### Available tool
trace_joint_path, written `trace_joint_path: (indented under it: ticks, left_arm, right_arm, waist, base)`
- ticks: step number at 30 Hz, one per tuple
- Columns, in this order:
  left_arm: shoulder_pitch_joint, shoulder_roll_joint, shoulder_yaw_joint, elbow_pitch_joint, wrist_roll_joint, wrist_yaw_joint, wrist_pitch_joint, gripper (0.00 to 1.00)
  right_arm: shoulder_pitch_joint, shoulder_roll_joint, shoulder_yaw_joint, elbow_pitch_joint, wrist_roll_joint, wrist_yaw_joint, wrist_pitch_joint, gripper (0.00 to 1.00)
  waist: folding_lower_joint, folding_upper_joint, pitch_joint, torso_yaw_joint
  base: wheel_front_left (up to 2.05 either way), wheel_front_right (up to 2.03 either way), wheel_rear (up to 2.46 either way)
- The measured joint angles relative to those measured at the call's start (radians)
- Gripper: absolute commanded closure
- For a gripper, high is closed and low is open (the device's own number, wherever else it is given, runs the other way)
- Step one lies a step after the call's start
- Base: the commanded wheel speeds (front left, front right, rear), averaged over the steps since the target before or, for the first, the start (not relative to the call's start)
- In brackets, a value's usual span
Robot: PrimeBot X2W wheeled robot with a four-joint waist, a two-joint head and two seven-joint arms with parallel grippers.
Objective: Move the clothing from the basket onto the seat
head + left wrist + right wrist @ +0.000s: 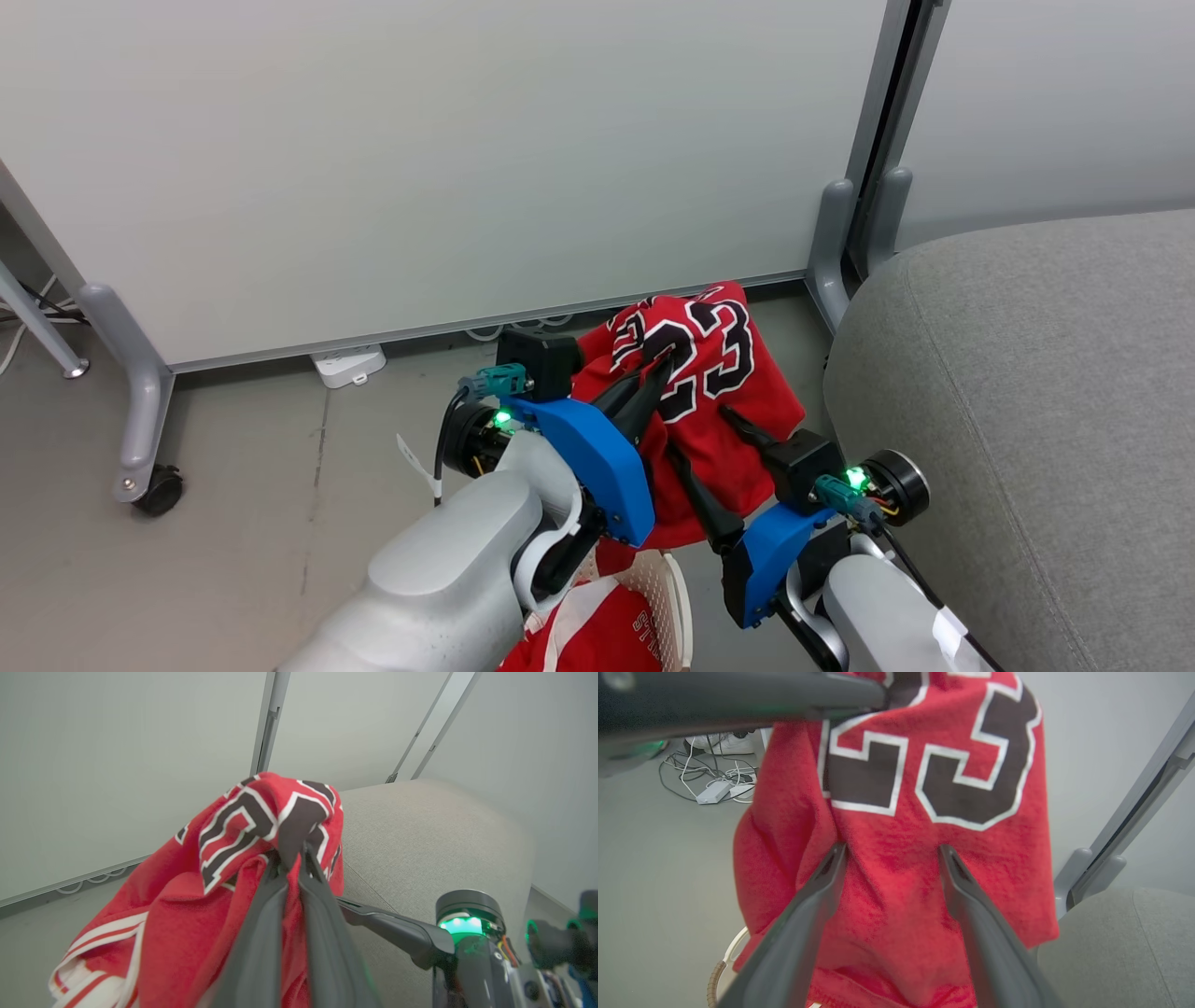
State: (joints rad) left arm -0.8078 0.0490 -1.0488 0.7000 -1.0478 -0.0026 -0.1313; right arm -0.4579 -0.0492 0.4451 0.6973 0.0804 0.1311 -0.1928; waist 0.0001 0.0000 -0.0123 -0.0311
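Jersey (719, 373): red, black "23"; hangs above the basket (674, 597), hem close to its rim, just beside the seat's (1027, 392) left edge, not yet over it.
Left gripper (292, 856): clenched on a bunched fold at the jersey's top; bears the whole garment.
Right gripper (889, 851): released, fingers spread before the hanging cloth below the numerals; grasping nothing, and whether it touches the cloth cannot be told.
Striped piece (607, 635): lies in the basket.
Step in hand: bringing the right gripper in to grip the jersey below the numerals, by my judgement.
Your method: hold the left grip tight until the right fingers close on the cloth, then open the left; swing well inside the seat's rounded edge before letting go.
Your watch-point: the trailing hem may snag the basket rim or slide off the seat's edge.
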Motion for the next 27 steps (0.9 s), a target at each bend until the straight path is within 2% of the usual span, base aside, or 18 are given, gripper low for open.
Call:
trace_joint_path:
  ticks: [4, 9, 11, 12, 27]
  left_arm:
    - [-0.011, 0.000, -0.028, -0.011, -0.021, 0.005, -0.003, 1.00]
    - [-0.024, 0.000, -0.058, -0.015, -0.046, 0.008, -0.006, 1.00]
    - [-0.029, 0.000, -0.068, -0.016, -0.055, 0.009, -0.009, 1.00]
    - [-0.031, 0.000, -0.074, -0.016, -0.061, 0.009, -0.012, 1.00]
    - [-0.057, 0.000, -0.119, 0.022, -0.109, 0.010, -0.046, 1.00]
  right_arm:
    - [-0.020, -0.001, -0.002, 0.037, 0.007, 0.000, -0.001, 0.00]
    - [-0.044, -0.001, 0.052, 0.069, 0.049, 0.000, -0.002, 0.00]
    - [-0.052, -0.001, 0.068, 0.082, 0.072, 0.000, 0.001, 0.84]
    - [-0.057, -0.001, 0.076, 0.089, 0.082, 0.000, 0.004, 1.00]
    - [-0.089, -0.001, 0.118, 0.140, 0.133, 0.000, -0.025, 1.00]
  waist:
    - [0.0000, 0.0000, 0.000, 0.008]
    - [0.0000, 0.0000, -0.001, 0.010]
    - [0.0000, 0.0000, -0.001, 0.010]
    - [0.0000, 0.0000, -0.001, 0.010]
    - [0.0000, 0.0000, 0.000, 0.004]
  base:
    - [0.00, 0.00, 0.00]
    - [0.00, 0.00, 0.00]
    - [0.00, 0.00, 0.00]
    - [0.00, 0.00, 0.00]
    - [0.00, 0.00, 0.00]
